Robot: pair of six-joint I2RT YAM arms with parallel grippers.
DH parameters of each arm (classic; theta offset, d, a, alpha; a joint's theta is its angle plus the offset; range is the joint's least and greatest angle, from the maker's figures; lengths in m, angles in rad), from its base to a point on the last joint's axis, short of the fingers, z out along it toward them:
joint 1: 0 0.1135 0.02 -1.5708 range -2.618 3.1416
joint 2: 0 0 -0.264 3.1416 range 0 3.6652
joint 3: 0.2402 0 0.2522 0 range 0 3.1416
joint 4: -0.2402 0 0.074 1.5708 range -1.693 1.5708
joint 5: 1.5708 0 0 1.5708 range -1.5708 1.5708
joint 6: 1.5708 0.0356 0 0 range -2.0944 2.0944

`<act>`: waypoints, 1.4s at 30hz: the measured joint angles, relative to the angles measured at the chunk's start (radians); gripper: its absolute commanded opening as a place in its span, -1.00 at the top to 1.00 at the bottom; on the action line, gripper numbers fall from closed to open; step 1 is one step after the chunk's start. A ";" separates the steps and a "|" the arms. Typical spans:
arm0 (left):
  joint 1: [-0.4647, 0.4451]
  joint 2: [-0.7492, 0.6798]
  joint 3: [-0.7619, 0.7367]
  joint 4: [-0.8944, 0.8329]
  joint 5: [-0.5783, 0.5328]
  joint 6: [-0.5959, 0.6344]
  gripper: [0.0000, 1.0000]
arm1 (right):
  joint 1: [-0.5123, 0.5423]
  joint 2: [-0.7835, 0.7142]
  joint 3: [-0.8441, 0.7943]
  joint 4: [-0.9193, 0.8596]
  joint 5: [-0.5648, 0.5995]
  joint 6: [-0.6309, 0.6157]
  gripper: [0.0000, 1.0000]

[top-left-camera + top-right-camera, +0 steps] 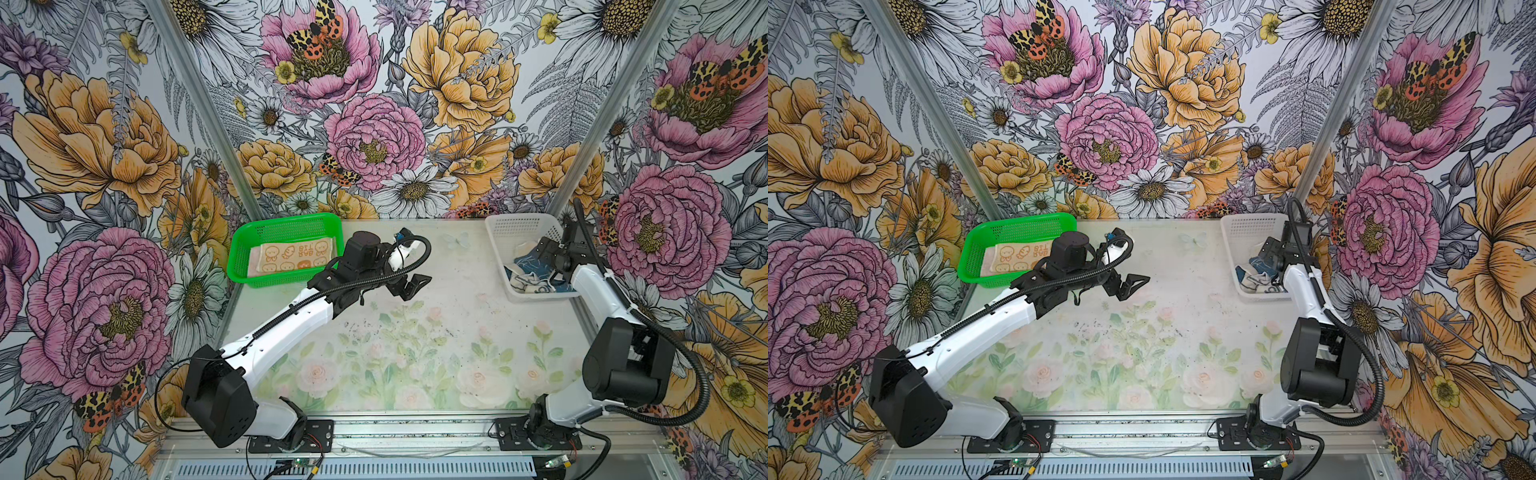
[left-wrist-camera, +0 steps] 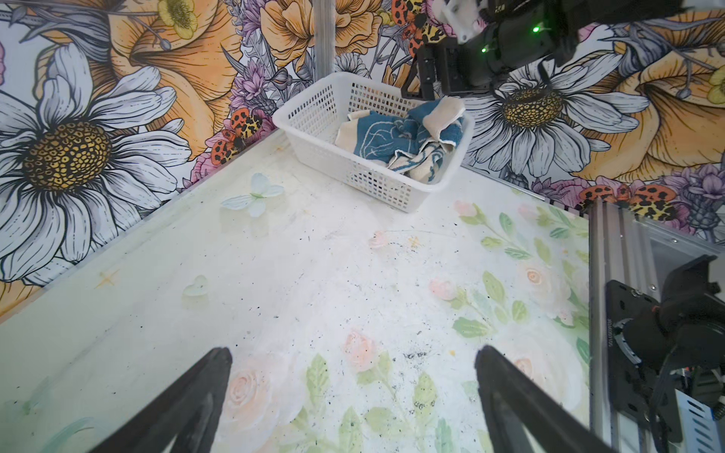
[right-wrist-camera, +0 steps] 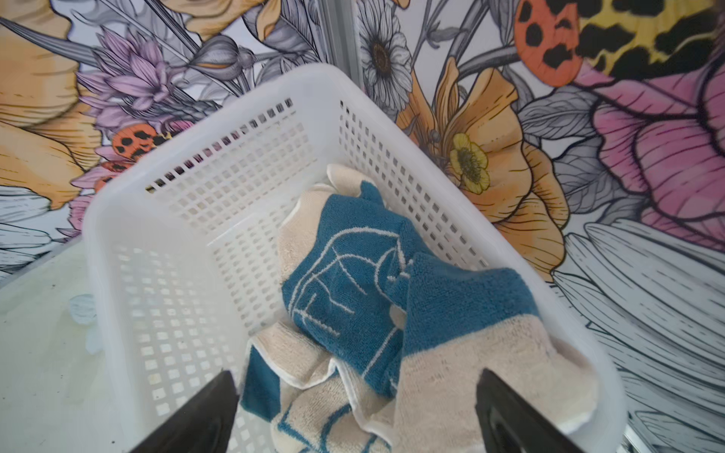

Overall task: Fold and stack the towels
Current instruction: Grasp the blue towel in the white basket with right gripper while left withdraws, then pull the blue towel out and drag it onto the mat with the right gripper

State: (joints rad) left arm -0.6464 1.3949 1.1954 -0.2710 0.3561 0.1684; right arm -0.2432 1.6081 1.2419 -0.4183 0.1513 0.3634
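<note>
A cream towel (image 1: 291,258) printed with orange rabbits lies folded flat in the green basket (image 1: 282,220); a pale edge shows under its left side. A blue towel (image 3: 353,282) with cream borders lies crumpled in the white basket (image 3: 157,243), also seen in both top views (image 1: 530,272) (image 1: 1256,276). My right gripper (image 3: 355,376) hangs above that basket, open, its fingers over the towel's cream folds. My left gripper (image 2: 353,355) is open over the bare table (image 1: 457,332), with nothing between its fingers, right of the green basket (image 1: 1017,224).
The white basket (image 1: 523,218) sits at the back right corner, against the flowered wall. The green one stands at the back left. Both arm bases are bolted to the metal rail (image 1: 415,432) along the front edge.
</note>
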 measured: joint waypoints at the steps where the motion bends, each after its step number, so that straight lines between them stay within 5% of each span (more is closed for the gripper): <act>1: -0.004 0.000 0.000 0.002 0.000 0.001 -0.98 | -0.001 0.023 0.008 -0.007 0.008 -0.005 -0.92; 19: -0.016 -0.002 -0.011 0.014 -0.011 0.018 -0.98 | 0.000 0.280 0.100 -0.079 0.115 -0.048 -0.76; 22: -0.017 -0.002 -0.011 0.014 -0.011 0.018 -0.98 | 0.000 0.303 0.106 -0.090 0.115 -0.056 -0.48; 28: -0.017 -0.003 -0.011 0.014 -0.011 0.018 -0.97 | 0.000 0.317 0.119 -0.098 0.113 -0.066 0.47; 33: -0.016 -0.003 -0.011 0.014 -0.011 0.017 -0.98 | 0.002 0.314 0.137 -0.098 0.071 -0.075 1.00; 42: 0.023 -0.010 -0.012 0.038 0.015 -0.019 -0.98 | 0.137 0.147 0.204 -0.123 -0.065 -0.103 1.00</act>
State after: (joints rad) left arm -0.6231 1.3846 1.1831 -0.2329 0.3714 0.1490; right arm -0.1066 1.7554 1.4456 -0.5411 0.0864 0.2600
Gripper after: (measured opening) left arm 0.987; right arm 0.049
